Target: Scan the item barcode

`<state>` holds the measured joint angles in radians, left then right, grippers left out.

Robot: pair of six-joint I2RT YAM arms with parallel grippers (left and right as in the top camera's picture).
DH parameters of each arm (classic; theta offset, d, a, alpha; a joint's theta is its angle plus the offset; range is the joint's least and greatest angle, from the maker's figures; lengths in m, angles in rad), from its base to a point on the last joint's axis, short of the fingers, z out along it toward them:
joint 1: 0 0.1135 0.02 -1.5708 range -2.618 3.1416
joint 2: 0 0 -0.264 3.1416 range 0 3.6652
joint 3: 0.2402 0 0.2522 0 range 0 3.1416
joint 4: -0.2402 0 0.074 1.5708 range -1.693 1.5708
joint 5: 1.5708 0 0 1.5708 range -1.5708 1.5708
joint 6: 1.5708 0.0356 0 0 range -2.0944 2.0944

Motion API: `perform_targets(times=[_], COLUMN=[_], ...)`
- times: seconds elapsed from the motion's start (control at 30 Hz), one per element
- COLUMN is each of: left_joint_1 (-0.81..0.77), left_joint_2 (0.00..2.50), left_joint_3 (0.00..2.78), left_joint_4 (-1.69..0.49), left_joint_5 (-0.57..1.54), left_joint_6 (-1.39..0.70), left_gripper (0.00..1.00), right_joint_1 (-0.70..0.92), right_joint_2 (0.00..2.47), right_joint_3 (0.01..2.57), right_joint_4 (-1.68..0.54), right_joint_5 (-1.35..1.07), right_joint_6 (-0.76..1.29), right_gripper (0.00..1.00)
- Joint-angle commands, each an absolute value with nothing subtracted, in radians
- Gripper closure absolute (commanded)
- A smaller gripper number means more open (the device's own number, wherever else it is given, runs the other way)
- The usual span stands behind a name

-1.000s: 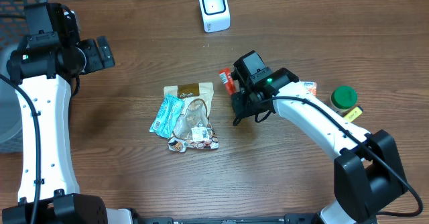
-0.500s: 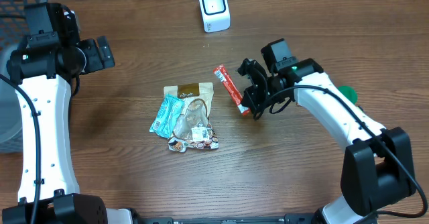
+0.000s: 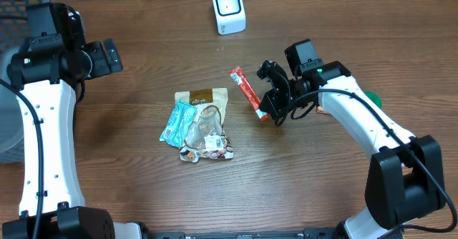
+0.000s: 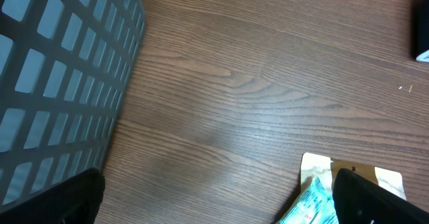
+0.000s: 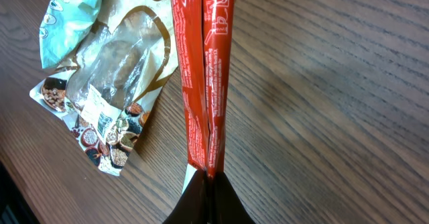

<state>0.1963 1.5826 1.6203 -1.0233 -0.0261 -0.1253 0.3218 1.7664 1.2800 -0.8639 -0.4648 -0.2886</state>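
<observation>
The red snack stick (image 3: 246, 92) is held just right of the table's centre and appears to be lifted clear of the wood. It is pinched at its near end by the right gripper (image 3: 266, 114), whose fingers are pressed together on the wrapper's sealed tail. Because only that end is gripped, the long printed faces are left uncovered, presumably so that the barcode is not hidden when presented. The free end is pointed toward the far left, roughly in the direction of the white scanner (image 3: 228, 9), which stands upright at the far edge, well apart from the stick. In the right wrist view the back seam and small print are seen, but no barcode can be made out.

The left gripper (image 3: 109, 55) is spread wide and empty. It is kept at the far left near the grey basket (image 3: 16, 1), out of the working path. A pile of packets (image 3: 200, 123) is left lying left of the stick, apart from it.
</observation>
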Motion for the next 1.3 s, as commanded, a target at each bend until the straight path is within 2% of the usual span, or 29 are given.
perform_targets(times=[0.0,0.23,0.37,0.5,0.7,0.97,1.17,1.23,1.27], left_joint_1=[0.189,0.189,0.188,0.153,0.044,-0.064,-0.142,-0.169,-0.184], left_joint_2=[1.59,1.59,1.592,1.597,1.597,1.599,1.599,1.599,1.599], left_joint_3=[1.631,1.631,1.631,1.628,1.606,1.6,1.545,1.513,1.499], left_joint_4=[-1.02,-1.025,-1.116,-1.158,-1.177,-1.151,-1.102,-1.052,-1.028], left_joint_5=[-0.018,0.041,0.338,0.579,0.523,0.513,0.43,0.427,0.426], left_joint_6=[-0.138,-0.141,-0.155,-0.058,-0.056,-0.06,-0.187,-0.216,-0.228], left_gripper=[0.0,0.0,0.0,0.0,0.0,0.0,0.0,0.06,0.14], right_joint_1=[0.318,0.318,0.318,0.318,0.318,0.319,0.319,0.319,0.319], right_joint_2=[1.734,1.734,1.734,1.734,1.734,1.734,1.734,1.734,1.734], right_joint_3=[1.298,1.298,1.298,1.298,1.298,1.298,1.298,1.298,1.298], right_joint_4=[-0.862,-0.88,-0.882,-0.884,-0.884,-0.922,-0.902,-0.884,-0.876], right_joint_5=[-0.481,-0.481,-0.485,-0.558,-0.744,-0.788,-0.929,-0.962,-0.963], right_joint_6=[-0.296,-0.295,-0.284,-0.285,-0.285,-0.284,-0.284,-0.276,-0.26], right_gripper=[0.96,0.96,0.96,0.96,0.96,0.96,0.96,0.96,0.96])
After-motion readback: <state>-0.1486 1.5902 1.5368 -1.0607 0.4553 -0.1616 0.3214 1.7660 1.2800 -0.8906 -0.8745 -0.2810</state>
